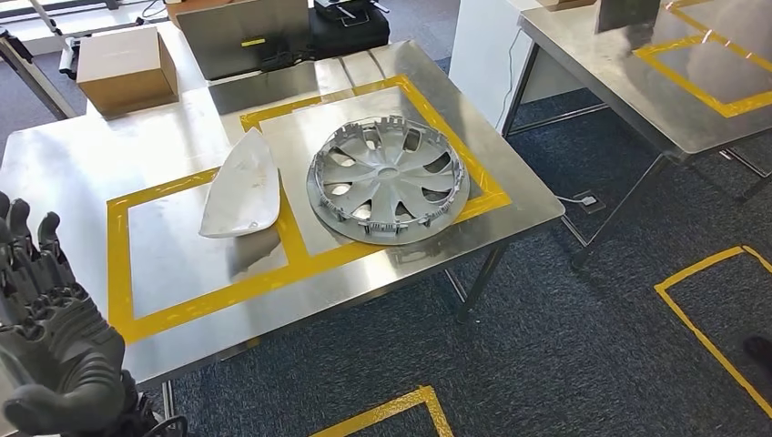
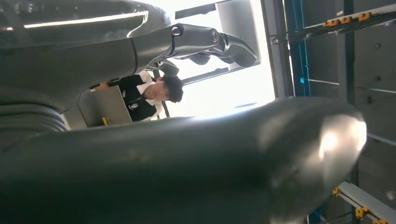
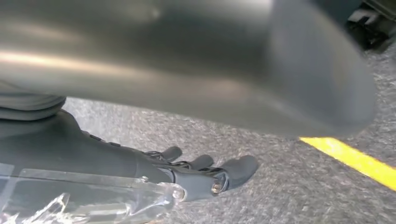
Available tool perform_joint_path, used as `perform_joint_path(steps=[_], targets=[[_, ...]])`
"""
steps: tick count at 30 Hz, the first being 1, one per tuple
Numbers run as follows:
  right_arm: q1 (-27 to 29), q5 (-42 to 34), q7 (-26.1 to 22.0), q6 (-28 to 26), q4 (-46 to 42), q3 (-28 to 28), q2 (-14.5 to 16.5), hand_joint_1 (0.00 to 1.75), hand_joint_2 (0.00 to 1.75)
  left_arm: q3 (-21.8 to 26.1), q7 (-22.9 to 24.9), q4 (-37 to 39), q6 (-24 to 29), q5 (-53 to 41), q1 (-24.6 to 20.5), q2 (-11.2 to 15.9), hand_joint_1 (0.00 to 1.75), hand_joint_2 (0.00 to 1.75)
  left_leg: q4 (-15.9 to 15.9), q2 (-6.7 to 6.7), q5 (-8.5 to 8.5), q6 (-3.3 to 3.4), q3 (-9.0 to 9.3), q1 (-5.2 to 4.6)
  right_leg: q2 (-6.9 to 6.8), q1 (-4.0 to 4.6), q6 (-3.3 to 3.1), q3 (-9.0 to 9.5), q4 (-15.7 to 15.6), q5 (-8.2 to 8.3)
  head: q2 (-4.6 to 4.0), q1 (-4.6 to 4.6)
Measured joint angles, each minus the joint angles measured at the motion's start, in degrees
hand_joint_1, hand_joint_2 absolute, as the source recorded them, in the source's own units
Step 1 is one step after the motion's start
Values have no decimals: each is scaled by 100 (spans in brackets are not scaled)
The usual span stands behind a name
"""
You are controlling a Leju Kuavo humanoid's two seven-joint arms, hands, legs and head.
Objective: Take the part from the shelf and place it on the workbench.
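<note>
Two parts lie on the steel surface [image 1: 173, 155], inside its yellow tape frames: a silver wheel cover [image 1: 388, 179] face down in the farther frame, and just beside it a white curved panel [image 1: 242, 187] whose edge crosses the tape strip between the frames. The two lie close but do not touch; the head view shows a clear gap between them. The left hand [image 1: 50, 341] is raised at the near corner of the surface, palm up with fingers spread and holding nothing, well apart from both parts. The right hand [image 3: 205, 175] hangs over grey carpet near a yellow floor line [image 3: 359, 161]; its fingers seem loosely extended, but a clear plastic piece [image 3: 93, 198] lies against its underside and I cannot tell whether it grips that. A cardboard box [image 1: 127, 68] sits at the far corner of the surface. In the left wrist view a seated person [image 2: 140, 95] is at a laptop.
</note>
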Motion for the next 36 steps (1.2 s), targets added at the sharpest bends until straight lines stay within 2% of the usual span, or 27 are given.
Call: perform_joint_path(steps=[12, 18, 22, 24, 26, 28, 30, 31, 32, 33, 35, 36], targets=[[-31, -47, -44, -39, 398, -63, 284, 0, 0, 85, -29, -326, -2, 50, 164, 11, 0, 0, 0, 0, 0, 0, 2, 0, 0, -1, 0, 3, -1, 0, 0, 0], [-42, -64, -28, -66, 484, -64, 362, 0, 0, 120, 55, -368, -3, -45, 162, 26, 0, 0, 15, -1, -3, 13, 2, -22, 1, -23, 21, 3, -9, 14, 0, -1], [-45, -72, -28, -86, 513, -64, 396, 0, 0, 120, 101, -379, -4, -57, 156, 27, 0, 0, 32, -1, 3, 57, -5, -52, 1, -52, 60, 5, -16, 33, 0, -2], [-45, -73, -29, -93, 521, -64, 407, 0, 0, 119, 114, -387, -4, -62, 151, 27, 0, 0, 24, -3, 30, 98, -11, -67, 2, -66, 100, 15, -45, 65, 0, -4], [-48, -73, -35, -98, 526, -63, 412, 0, 0, 116, 128, -397, -5, -79, 139, 27, 0, 0, -60, 6, 113, 158, 12, -34, -3, -65, 149, 14, -50, 42, 0, -2], [-53, -73, -42, -103, 531, -62, 412, 0, 0, 114, 153, -403, -6, -96, 125, 28, 0, 0, -136, 17, 185, 204, 31, 10, -13, -65, 185, -146, 315, -206, 0, 17], [-51, -73, -46, -107, 534, -61, 412, 0, 0, 110, 180, -401, -6, -105, 118, 29, 0, 0, -138, 19, 198, 217, 26, 17, -16, -81, 213, -473, 1062, -540, 0, 34], [-49, -73, -46, -109, 537, -61, 412, 0, 0, 107, 194, -398, -7, -108, 118, 29, 0, 0, -136, 21, 197, 214, 30, 18, -16, -92, 226, -601, 1349, -607, 0, 36], [-48, -73, -48, -111, 540, -60, 412, 0, 0, 105, 205, -394, -7, -109, 116, 29, 0, 0, -134, 21, 192, 208, 37, 20, -17, -101, 234, -651, 1449, -569, 0, 37], [-50, -73, -51, -112, 542, -60, 412, 0, 0, 103, 219, -392, -7, -109, 114, 29, 0, 0, -130, 18, 182, 192, 48, 24, -18, -108, 236, -600, 1319, -421, 0, 38], [-57, -73, -58, -113, 545, -60, 412, 0, 0, 98, 248, -388, -7, -109, 100, 30, 0, 0, -108, 11, 138, 135, 67, 36, -16, -112, 228, -297, 629, -26, 0, 39], [-60, -73, -60, -114, 545, -60, 413, 0, 0, 94, 267, -388, -7, -109, 88, 31, 0, 0, -81, 7, 110, 97, 63, 33, -12, -106, 215, -156, 303, 96, 0, 40]])
